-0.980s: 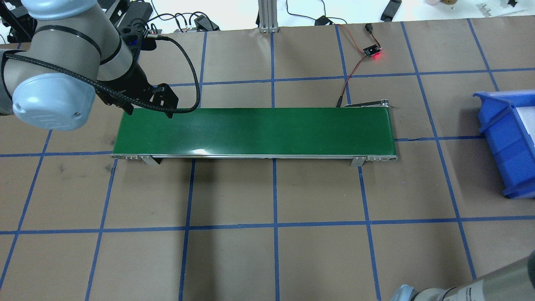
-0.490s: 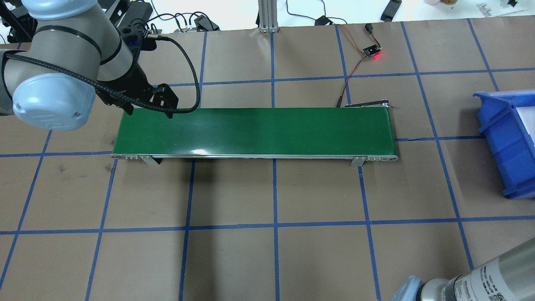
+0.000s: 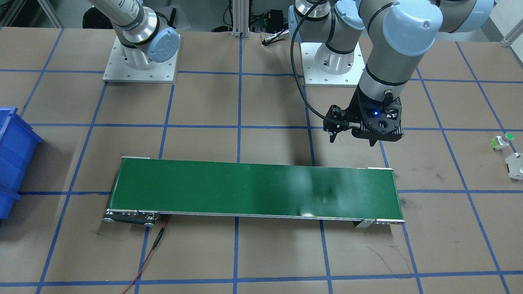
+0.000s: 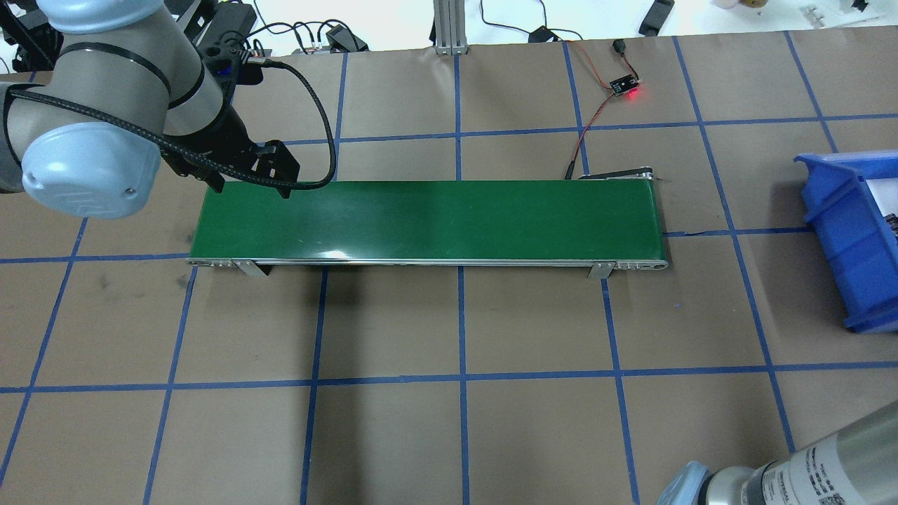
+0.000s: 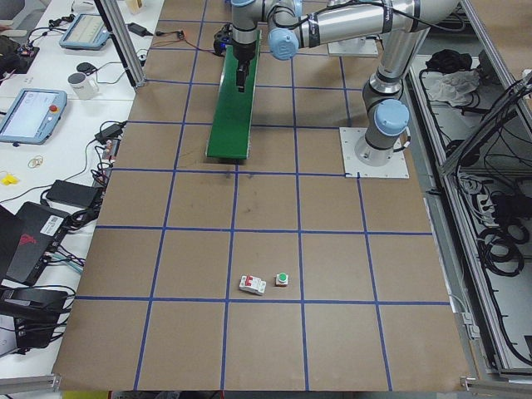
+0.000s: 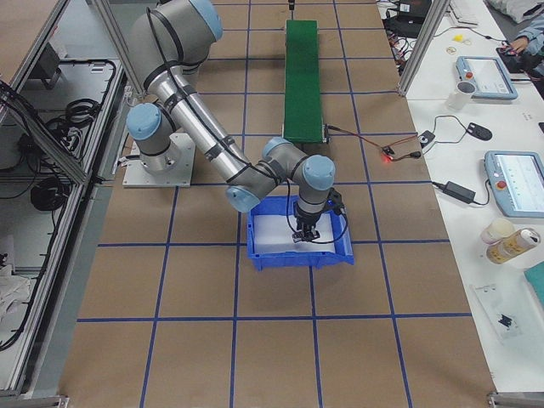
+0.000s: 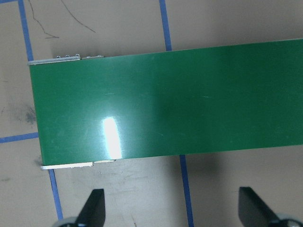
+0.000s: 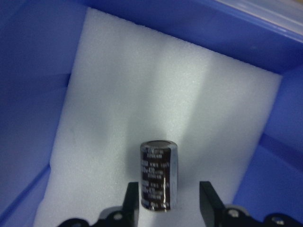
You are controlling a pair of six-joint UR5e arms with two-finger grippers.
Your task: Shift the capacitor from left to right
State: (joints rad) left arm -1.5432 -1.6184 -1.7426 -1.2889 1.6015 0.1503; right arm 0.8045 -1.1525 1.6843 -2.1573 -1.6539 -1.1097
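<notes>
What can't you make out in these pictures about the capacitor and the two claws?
Markings on the capacitor: blurred in the right wrist view.
Whether it rests on the white foam: its base is unclear between the fingers of the right claw.
The capacitor in the exterior right view: too small, behind the claw.
Inside of the blue bin: cut off by the overhead view's right edge.

On your overhead view the conveyor (image 4: 428, 221) lies 9-to-3 across the worktop (image 4: 449, 435). At 3 o'clock from it sits the bin (image 4: 842, 238); in it, on the foam (image 8: 142, 94), the capacitor (image 8: 158, 177) lies on its side between the fingers of the right tool (image 8: 169, 204). The left tool (image 7: 171, 208) hangs over the conveyor's 9 o'clock end.
</notes>
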